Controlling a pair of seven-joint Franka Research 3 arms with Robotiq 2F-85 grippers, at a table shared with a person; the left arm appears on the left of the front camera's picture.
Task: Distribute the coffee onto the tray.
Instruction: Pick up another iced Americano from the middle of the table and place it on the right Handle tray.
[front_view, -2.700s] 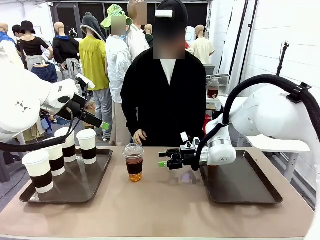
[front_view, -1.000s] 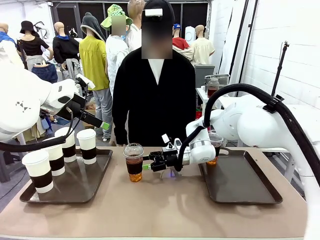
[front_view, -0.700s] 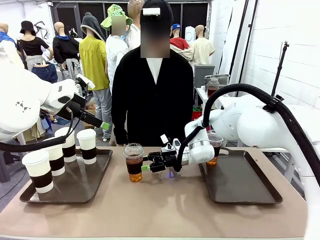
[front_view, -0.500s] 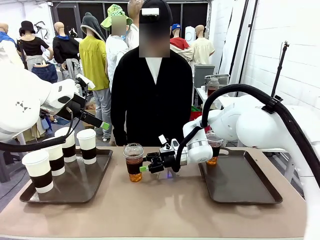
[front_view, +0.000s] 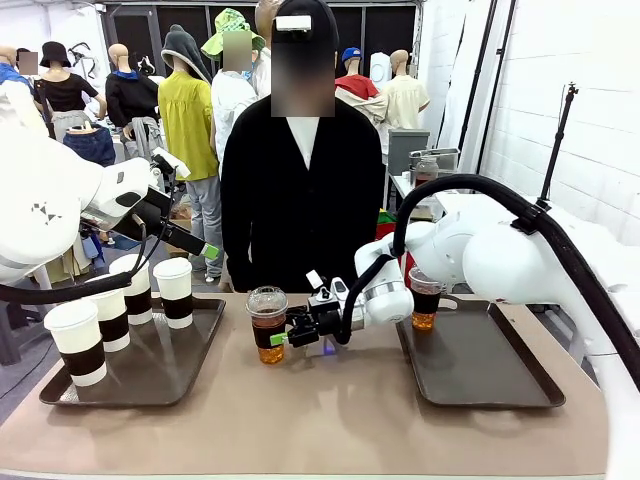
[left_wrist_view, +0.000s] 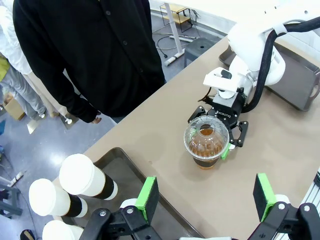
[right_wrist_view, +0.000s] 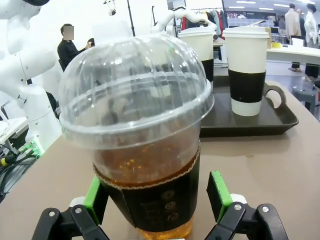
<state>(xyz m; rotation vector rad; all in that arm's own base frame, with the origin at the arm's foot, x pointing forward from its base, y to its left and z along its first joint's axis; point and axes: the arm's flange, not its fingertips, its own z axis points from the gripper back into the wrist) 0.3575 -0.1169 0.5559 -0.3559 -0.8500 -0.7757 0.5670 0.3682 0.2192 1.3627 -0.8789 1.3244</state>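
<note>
Cup-grasping time: the right gripper (front_view: 282, 336) has its jaws spread wide on either side of the clear dome-lidded cup (front_view: 267, 324), which stands mid-surface between the two trays. From the right wrist view the green pads (right_wrist_view: 219, 193) flank the cup's dark sleeve, one on each side, apparently with a sliver of daylight left; the jaws are unclenched, nothing gripped yet. The left wrist view looking down confirms it: black fingers bracket the cup base from the right-hand side.

Over on the right tray (front_view: 480, 366), a second dome-lidded cup (front_view: 425, 299) of brown drink stands at the far-left corner. The left tray (front_view: 140, 366) carries the four white paper cups (front_view: 174, 291) with brown sleeves. The left gripper (left_wrist_view: 206, 194) hovers high above the surface, jaws wide apart and empty. A person in black stands at the far side, hands off the surface.

My read: this is the pickup of the second iced drink, pre-grasp done. Next up calls for a gentle close on the sleeve, since thin plastic will likely flex, then a level lift and a carry rightward to a tray spot clear of the cup there, to avoid sloshing.
</note>
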